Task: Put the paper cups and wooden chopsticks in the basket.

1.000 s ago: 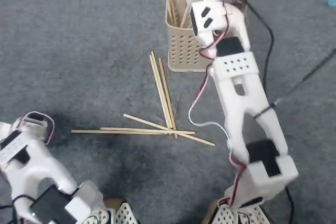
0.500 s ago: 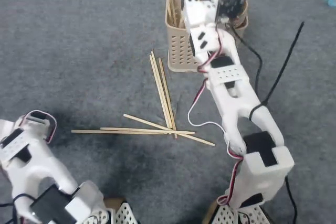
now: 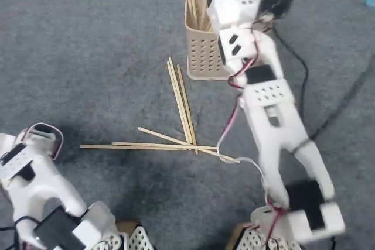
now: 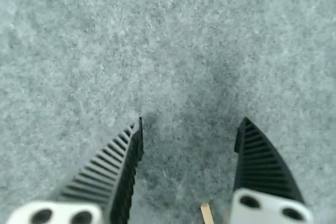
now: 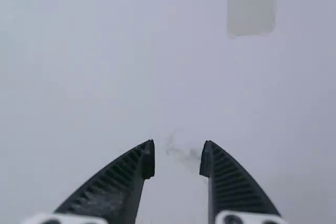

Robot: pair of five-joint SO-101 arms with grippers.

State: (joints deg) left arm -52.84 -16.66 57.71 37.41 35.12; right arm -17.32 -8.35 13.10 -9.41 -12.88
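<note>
The right gripper (image 5: 178, 148) stands slightly open, a narrow gap between its 2 black ribbed fingers (image 5: 123, 179), and it holds nothing. It faces a pale wall (image 5: 79, 51). In the high view it sits at 12 o'clock, raised over the far rim of the beige slotted basket (image 3: 202, 48), with the right arm (image 3: 272, 109) stretched along the 5 o'clock to 12 o'clock line and covering the basket's right half. Several wooden chopsticks (image 3: 192, 4) stand upright in the basket's left side.

The left gripper (image 4: 192, 123) is spread wide, empty, and points down at grey carpet (image 4: 168, 35); the tip of 1 chopstick (image 4: 207, 213) shows between its fingers, touching neither. The left arm (image 3: 35, 185) is folded at 8 o'clock.

Open carpet lies from 9 o'clock to 11 o'clock. Loose chopsticks (image 3: 181, 100) lie at the centre, 1 cluster running from the basket's base toward 6 o'clock, others (image 3: 146, 145) crossing them flat toward 9 o'clock. The right arm's cable (image 3: 229, 127) hangs over their right-hand ends.
</note>
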